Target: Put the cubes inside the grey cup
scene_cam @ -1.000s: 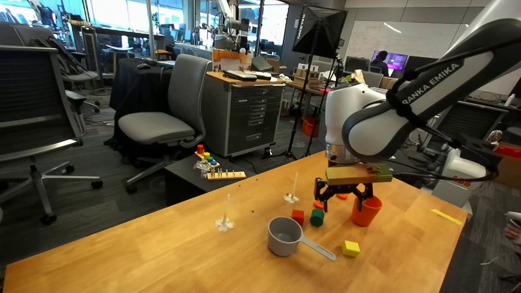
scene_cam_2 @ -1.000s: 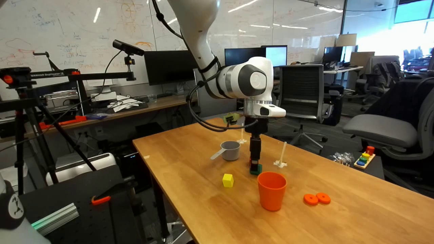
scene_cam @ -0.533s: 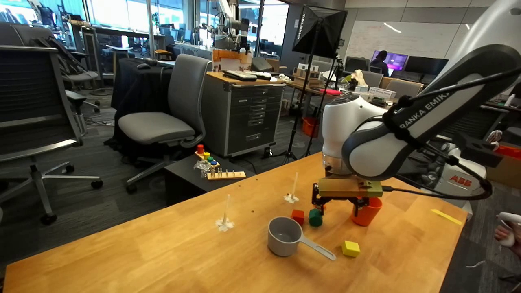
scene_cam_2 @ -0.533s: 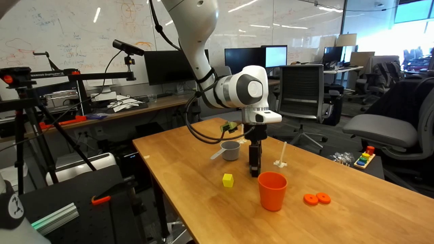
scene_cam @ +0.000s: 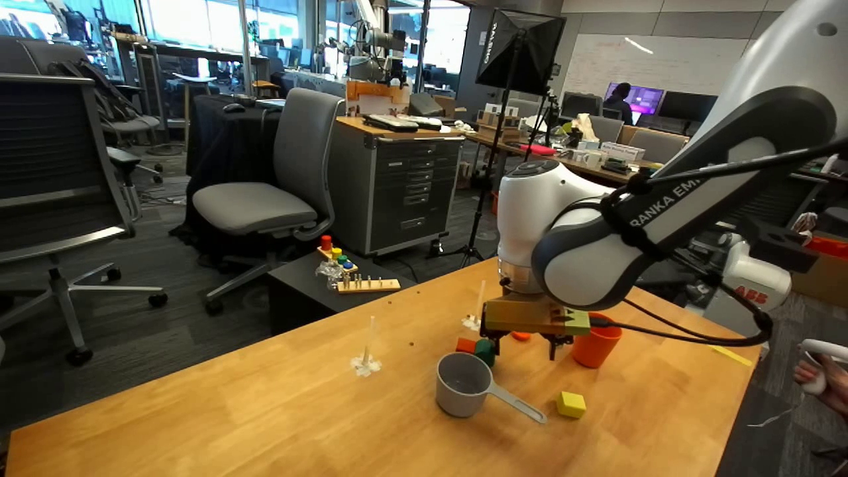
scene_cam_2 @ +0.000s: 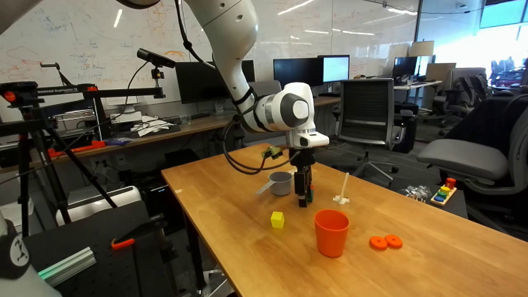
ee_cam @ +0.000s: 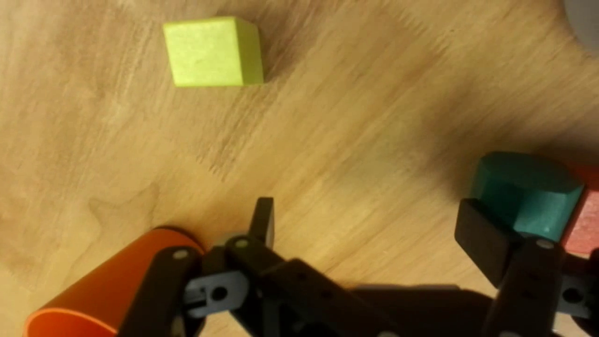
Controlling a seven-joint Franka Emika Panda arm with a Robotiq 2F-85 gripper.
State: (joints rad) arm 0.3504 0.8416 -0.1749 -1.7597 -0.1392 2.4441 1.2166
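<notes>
Yellow cube (ee_cam: 203, 54): spotted at eleven o'clock, wrist view; probably light, rigid, best pinched across opposite faces.
Green block (ee_cam: 533, 196): three o'clock, red block (ee_cam: 588, 224) just beyond.
Gripper (ee_cam: 365, 213): fingers spread wide, nothing held.

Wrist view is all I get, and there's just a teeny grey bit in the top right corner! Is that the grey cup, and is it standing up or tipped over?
Observer: Yes, that's the grey cup, standing upright with its mouth facing up.
Operator: Cool! Does anything poke out of it that I could bump?
Observer: Yes, its long straight handle sticks out from the side, roughly toward the yellow cube.
Operator: Okay! Is there other stuff lying around that I can't see?
Observer: Two flat orange discs lie close together, off to the right of the orange cup in an exterior view.
</notes>
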